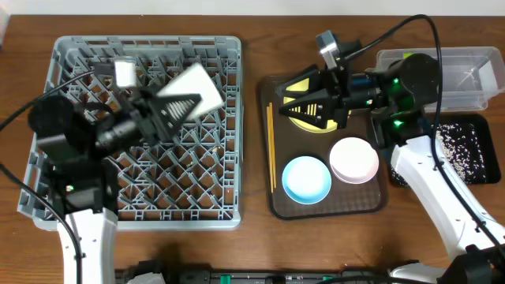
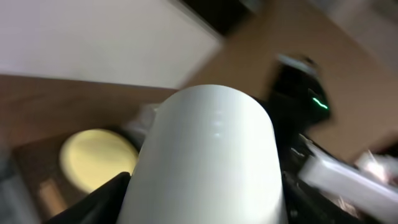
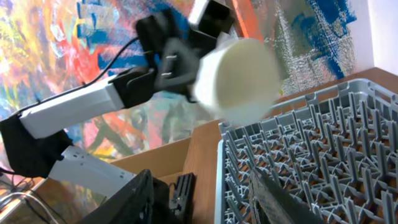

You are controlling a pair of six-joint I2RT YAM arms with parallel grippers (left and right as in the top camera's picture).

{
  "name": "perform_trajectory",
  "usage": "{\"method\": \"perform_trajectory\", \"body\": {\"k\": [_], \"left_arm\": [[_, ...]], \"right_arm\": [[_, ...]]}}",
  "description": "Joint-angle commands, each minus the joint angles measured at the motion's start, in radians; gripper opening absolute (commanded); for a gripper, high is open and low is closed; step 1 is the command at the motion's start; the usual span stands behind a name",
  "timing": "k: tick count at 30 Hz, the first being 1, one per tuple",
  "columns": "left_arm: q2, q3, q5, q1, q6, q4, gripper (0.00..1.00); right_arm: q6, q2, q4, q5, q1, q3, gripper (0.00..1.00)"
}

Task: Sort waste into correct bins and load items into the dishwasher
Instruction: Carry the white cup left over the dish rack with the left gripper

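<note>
My left gripper (image 1: 180, 105) is shut on a small white cup (image 1: 193, 88), which it holds tilted above the big grey dish rack (image 1: 213, 201). The cup (image 2: 208, 155) fills the left wrist view between the black fingers (image 2: 115, 193). Over the yellow plate (image 1: 298, 88) on the brown tray hovers my right gripper (image 1: 293, 106), open and empty. In the right wrist view its fingers (image 3: 134, 196) show at the bottom edge, with the rack (image 3: 323, 155) and the cup (image 3: 239, 78) beyond. A light blue bowl (image 1: 306, 179), a white bowl (image 1: 353, 160) and wooden chopsticks (image 1: 270, 146) lie on the same tray.
The dark brown serving tray (image 1: 276, 201) sits right of the rack. At the far right stand a clear tub (image 1: 450, 75) and a black tray (image 1: 461, 150) holding whitish scraps. Cables trail from both arms over the table.
</note>
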Motion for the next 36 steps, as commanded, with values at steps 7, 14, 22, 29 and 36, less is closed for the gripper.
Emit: {"method": "perform_trajectory", "body": {"k": [7, 14, 22, 29, 36], "left_arm": [[0.08, 0.008, -0.431, 0.047, 0.251, -0.307, 0.2], [0.082, 0.031, -0.708, 0.01, 0.364, -0.449, 0.2], [0.083, 0.153, -1.011, -0.154, 0.517, -0.644, 0.2], [0.093, 0.179, -1.211, -0.309, 0.544, -0.662, 0.2], [0.193, 0.198, -1.328, -0.433, 0.549, -0.741, 0.2]], "right_arm": [[0.013, -0.011, 0.002, 0.001, -0.009, 0.011, 0.49], [-0.066, -0.011, -0.13, 0.027, -0.069, 0.01, 0.52], [-0.389, -0.015, -0.779, 0.466, -0.111, 0.012, 0.66], [-0.536, -0.091, -1.176, 0.84, -0.108, 0.093, 0.68], [-0.657, -0.124, -1.567, 1.113, -0.078, 0.275, 0.71]]}}
